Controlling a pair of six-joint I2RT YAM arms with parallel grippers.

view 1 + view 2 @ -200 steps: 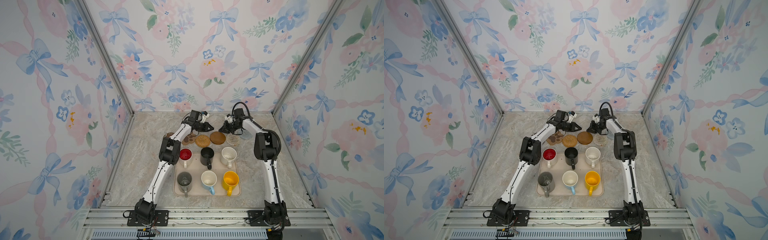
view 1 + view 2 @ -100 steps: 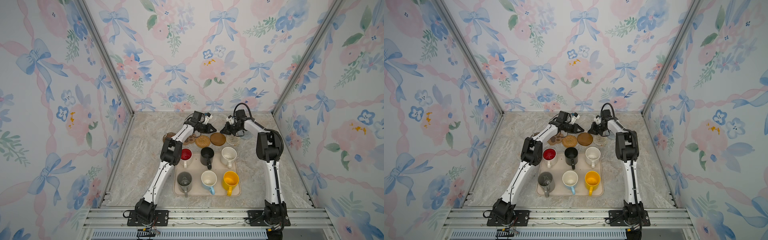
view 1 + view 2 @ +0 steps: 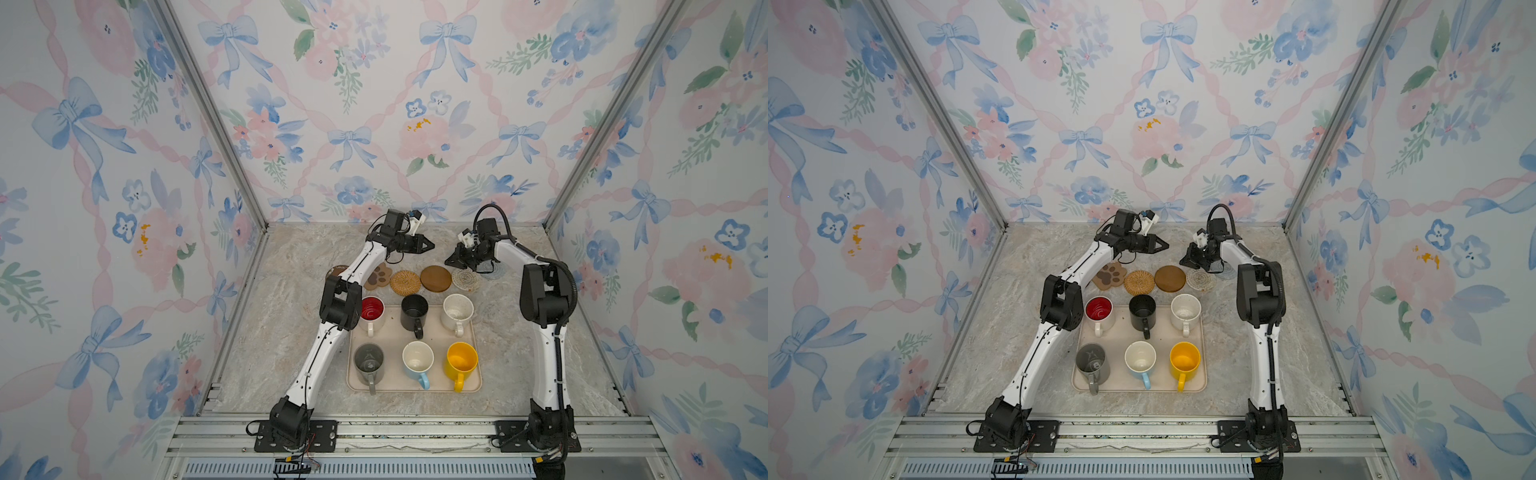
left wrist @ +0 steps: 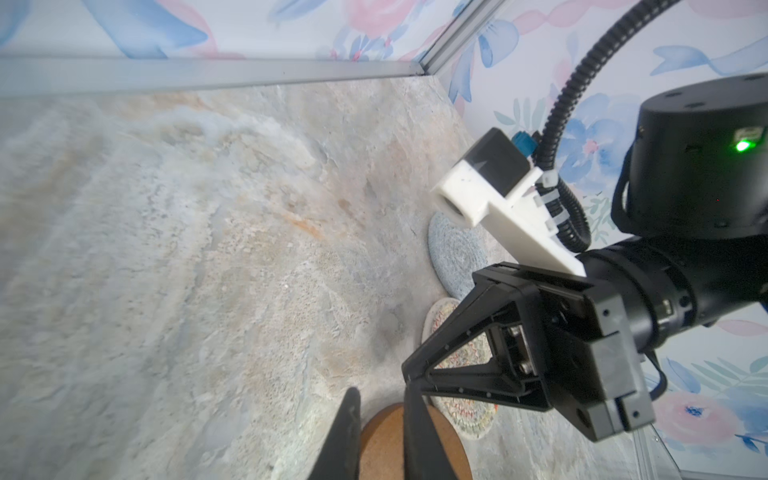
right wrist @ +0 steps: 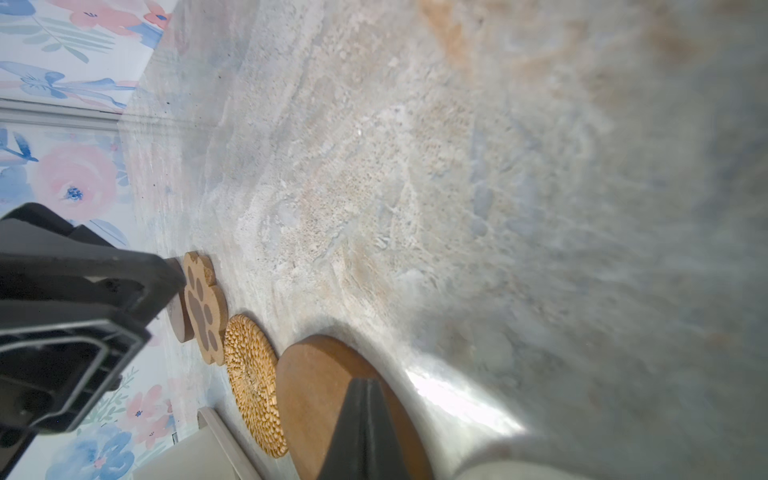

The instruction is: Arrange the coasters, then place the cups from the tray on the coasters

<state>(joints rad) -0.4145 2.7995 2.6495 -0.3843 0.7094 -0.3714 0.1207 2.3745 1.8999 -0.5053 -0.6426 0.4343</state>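
Behind the tray [image 3: 415,332] lies a row of coasters: a dark disc [image 3: 336,271] half hidden by my left arm, the paw [image 3: 378,277], the rattan round [image 3: 405,282], a brown disc [image 3: 435,278], the cream woven one [image 3: 465,279] and the blue-grey one [image 3: 496,271]. Six cups stand on the tray: red-inside [image 3: 371,309], black [image 3: 414,311], speckled cream [image 3: 457,311], grey [image 3: 368,361], light blue [image 3: 417,359], yellow [image 3: 461,359]. My left gripper [image 3: 430,247] [image 4: 382,390] hovers behind the brown disc [image 4: 386,440], narrowly open and empty. My right gripper [image 3: 449,262] [image 5: 368,384] is shut and empty beside the cream coaster.
The two gripper tips point at each other, a short gap apart, over the back of the marble table [image 3: 291,332]. The back wall stands close behind them. Bare tabletop lies left and right of the tray.
My left gripper has risen. The right gripper has barely moved. Coasters and cups lie as before.
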